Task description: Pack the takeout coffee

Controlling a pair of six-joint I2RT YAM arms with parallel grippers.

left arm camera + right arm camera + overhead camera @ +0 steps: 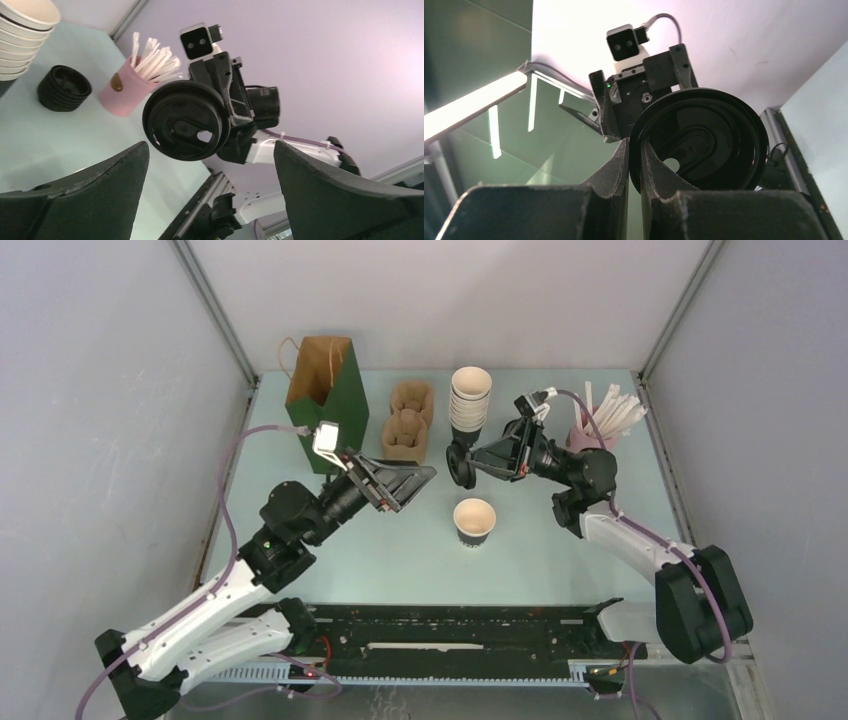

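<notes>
The takeout coffee cup (pixel 474 520) stands upright and lidless on the table, dark outside and white inside. My right gripper (pixel 468 464) hangs above and behind it, shut on the rim of a round black lid (pixel 461 466) held on edge. In the right wrist view the fingers (pixel 616 165) pinch the lid (pixel 704 135) at its left rim. My left gripper (pixel 420 483) is open and points at the lid from the left, a short gap away. In the left wrist view the lid (pixel 186 120) hangs just beyond my open gripper (pixel 210 150).
A green paper bag (pixel 325 400) stands open at the back left, with brown cardboard carriers (pixel 408 420) beside it. A tall stack of white-rimmed cups (pixel 470 400), a squat stack of black lids (pixel 64 88) and a pink cup of stirrers (pixel 600 420) line the back.
</notes>
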